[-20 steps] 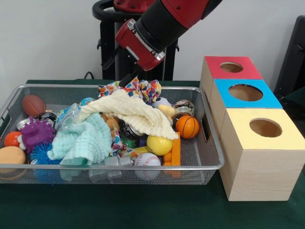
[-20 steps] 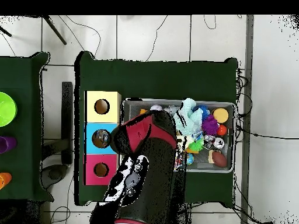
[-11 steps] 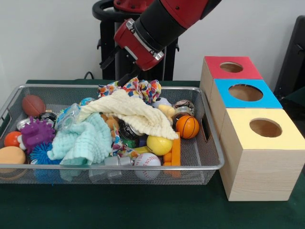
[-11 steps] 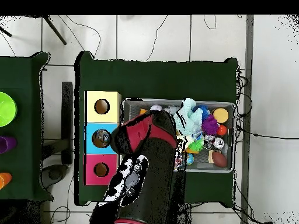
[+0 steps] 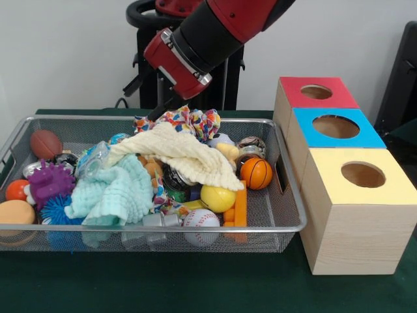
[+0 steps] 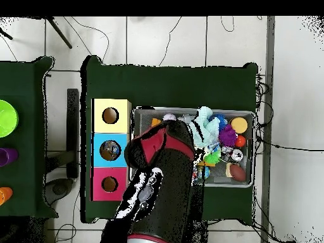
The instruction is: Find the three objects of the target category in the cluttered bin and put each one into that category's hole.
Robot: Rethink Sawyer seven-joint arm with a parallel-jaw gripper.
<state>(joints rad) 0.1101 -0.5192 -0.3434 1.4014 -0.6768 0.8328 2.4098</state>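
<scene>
A wire mesh bin [image 5: 287, 228] holds a jumble of toys and cloths. A cream cloth [image 5: 186, 153] lies on top in the middle, a mint cloth [image 5: 114, 189] to its left, and a patterned cloth [image 5: 189, 120] at the back. Balls show around them: a basketball [image 5: 257, 173], a yellow ball [image 5: 217, 198], a baseball [image 5: 201, 225] and a brown football [image 5: 45, 143]. My gripper [image 5: 141, 102] hangs open over the bin's back rim, just left of the patterned cloth, with nothing in it. In the overhead view the arm [image 6: 161, 171] hides the gripper.
Three wooden boxes with round holes stand right of the bin: red top [image 5: 293, 88], blue top [image 5: 306, 124], yellow top [image 5: 391, 189]. A purple spiky toy [image 5: 49, 182], an orange ball [image 5: 16, 189] and a peach-coloured ball [image 5: 14, 212] fill the bin's left end.
The gripper has drifted left along the bin's back rim in the front view. Nothing in the bin has shifted.
</scene>
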